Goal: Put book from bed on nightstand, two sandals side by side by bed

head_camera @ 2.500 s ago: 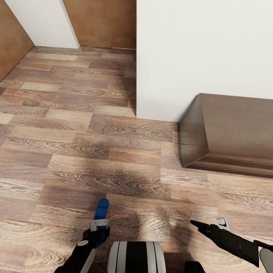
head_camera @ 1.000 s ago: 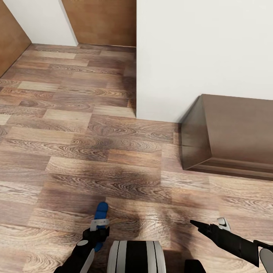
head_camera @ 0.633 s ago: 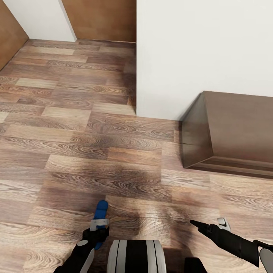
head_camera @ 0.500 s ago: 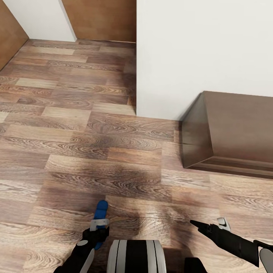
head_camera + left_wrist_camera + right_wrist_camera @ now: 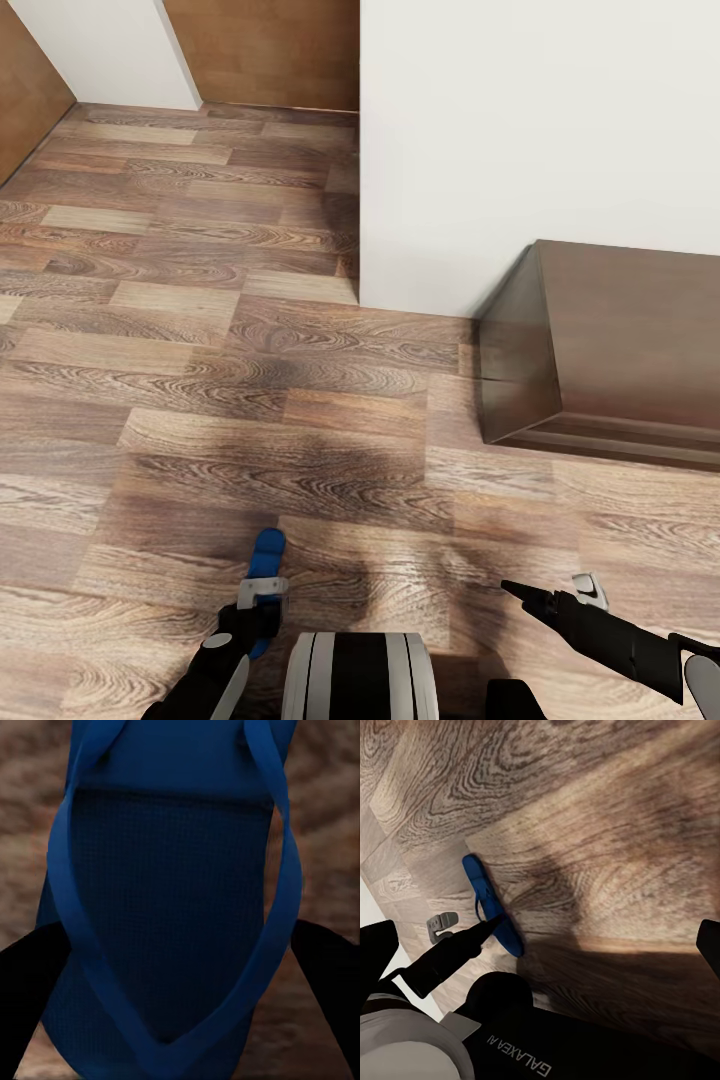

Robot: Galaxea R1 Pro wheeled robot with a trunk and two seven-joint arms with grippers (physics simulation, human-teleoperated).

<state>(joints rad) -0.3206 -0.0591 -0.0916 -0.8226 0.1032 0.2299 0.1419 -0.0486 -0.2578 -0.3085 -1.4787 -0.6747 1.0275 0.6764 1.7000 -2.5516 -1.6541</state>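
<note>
My left gripper is shut on one blue sandal, low at the left of the head view, just above the wood-plank floor. In the left wrist view the sandal lies top side to the camera with its thong straps showing, a black finger on either side. The right wrist view shows the same sandal from the side. My right gripper stands open over bare floor with nothing between its fingers. The book and the bed are out of view.
A low dark brown wooden cabinet stands against the white wall at the right, running off the frame. The wall's corner juts out mid-view. Beyond it are brown wooden panels and open plank floor to the left.
The whole view has shifted slightly, with the cabinet now a little further right. The camera moved. The sandal stays in my left gripper and the right gripper stays open.
</note>
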